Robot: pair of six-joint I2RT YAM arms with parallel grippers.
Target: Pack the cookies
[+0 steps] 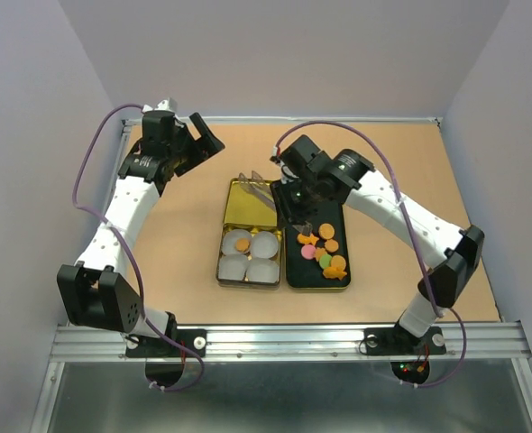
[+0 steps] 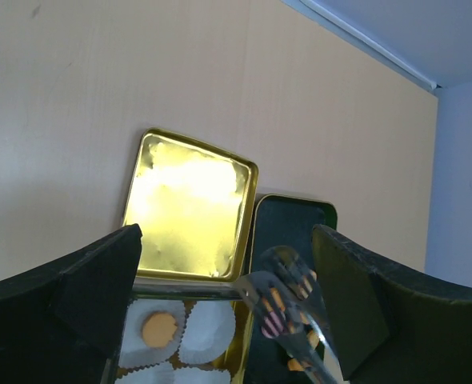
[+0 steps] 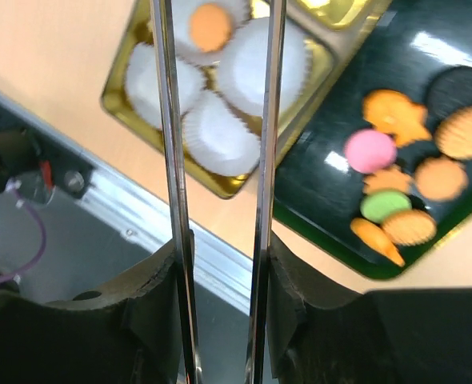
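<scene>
Several cookies [image 1: 325, 253] lie on the black tray [image 1: 290, 271]: orange-brown rounds, a pink one [image 3: 370, 150], a green one [image 3: 385, 206], a dark one and orange fish shapes. One orange cookie [image 1: 242, 244] sits in a white paper cup in the gold tin [image 1: 223, 281]. My right gripper [image 1: 293, 194] hovers over the tray's far end, shut on metal tongs [image 3: 169, 120] whose two arms run between its fingers [image 3: 300, 280]. The tongs' spoon-shaped tips [image 2: 284, 288] hang by the tin's far edge. At the back left, my left gripper [image 1: 198, 144] stands open and holds nothing.
The tin's gold lid [image 1: 251, 203] lies flat just behind the tin, touching it. Three other white pleated cups [image 3: 220, 136] in the tin hold nothing. The metal rail [image 1: 284, 338] runs along the table's near edge. Walls close in on both sides and the back.
</scene>
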